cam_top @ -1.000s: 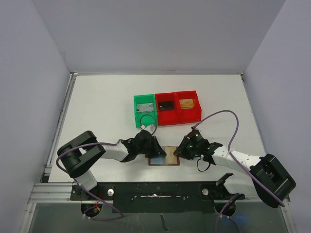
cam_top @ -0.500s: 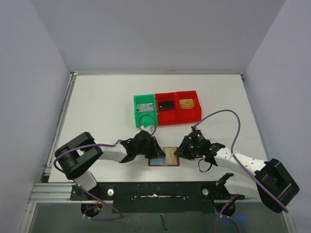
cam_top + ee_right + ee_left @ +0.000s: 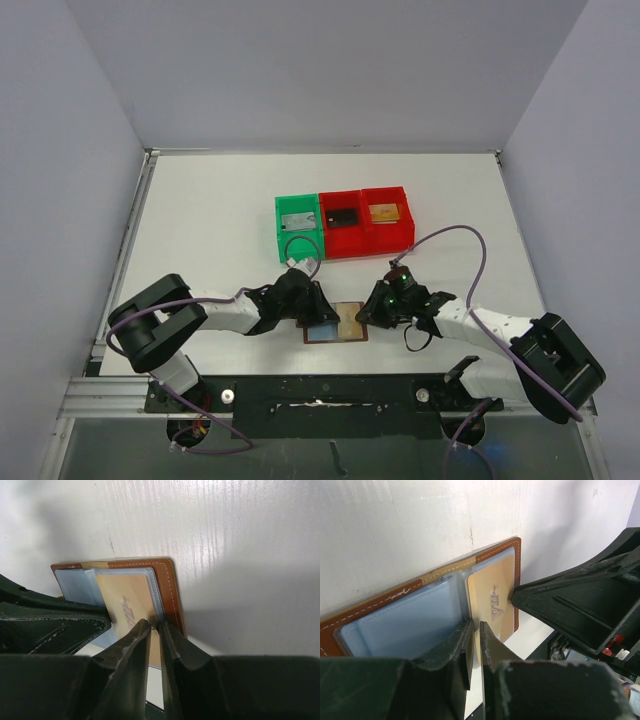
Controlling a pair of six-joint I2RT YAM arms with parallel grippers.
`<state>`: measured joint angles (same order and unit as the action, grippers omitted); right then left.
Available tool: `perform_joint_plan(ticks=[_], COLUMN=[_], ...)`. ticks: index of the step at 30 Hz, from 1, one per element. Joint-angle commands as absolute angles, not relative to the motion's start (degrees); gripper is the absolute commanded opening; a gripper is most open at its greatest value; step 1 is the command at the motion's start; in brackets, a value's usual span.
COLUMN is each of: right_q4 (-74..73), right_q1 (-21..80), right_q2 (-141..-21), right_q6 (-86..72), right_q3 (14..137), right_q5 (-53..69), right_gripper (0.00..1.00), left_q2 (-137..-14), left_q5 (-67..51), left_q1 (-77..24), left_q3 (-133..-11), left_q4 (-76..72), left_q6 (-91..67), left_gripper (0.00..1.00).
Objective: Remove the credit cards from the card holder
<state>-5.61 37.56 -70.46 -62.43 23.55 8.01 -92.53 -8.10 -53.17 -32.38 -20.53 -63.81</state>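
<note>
1. The card holder (image 3: 322,327) is laid open flat on the surface (image 3: 220,230), close to the near edge and roughly midway along it. The pale blue-grey pockets face up and the brown edging is seen all round.
2. One gold-yellow credit card (image 3: 495,605) is tucked in the right-hand pocket, with "VIP" readable on it from the left wrist view. The left-hand pocket just looks blue-grey, and whether a card sits in it can't be told.
3. The right pincer (image 3: 154,626) is set down at the holder's right side, tips right at the card's edge. Its fingers are drawn almost together, with only a slit left. A sliver of gold is seen in that slit, but whether the card is actually clamped can't be told.
4. The left pincer (image 3: 475,630) is planted at the holder's middle, by the fold and just beside the card's left edge. It's nearly clenched too, with a thin gap. Whether anything is pinched can't be told.
5. Toward the far edge, well apart from the holder, three bins are lined up touching: a green bin (image 3: 298,248), a middle red bin (image 3: 345,245) and a right red bin (image 3: 390,238). A flat item is seen in each: grey, dark and gold-ish.
</note>
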Motion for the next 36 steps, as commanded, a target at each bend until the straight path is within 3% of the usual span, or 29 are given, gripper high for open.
perform_joint_plan(ticks=[1,7,21,36], right_q4=[-6.0,-4.3,1.1,-3.0], right_q1=[37.5,37.5,37.7,38.4], right_q2=[-71.4,-71.7,-73.1,-74.2], right_q6=[-62.8,-63.0,-61.9,-62.8], right_q3=[24.3,23.5,22.5,23.2], right_q5=[7.5,8.7,13.8,11.1], right_gripper=[0.17,0.16,0.11,0.1], left_q2=[-91.1,-90.8,-92.0,-87.2], left_q5=[-7.3,-6.8,-8.5,-4.1], left_q1=[-53.5,-53.5,-53.5,-53.5], left_q3=[-32.8,-31.9,-30.9,-34.6], left_q4=[-21.5,-22.2,-26.3,-10.2], left_q6=[-63.6,-64.4,-66.0,-61.8], left_gripper=[0.14,0.23,0.23,0.38])
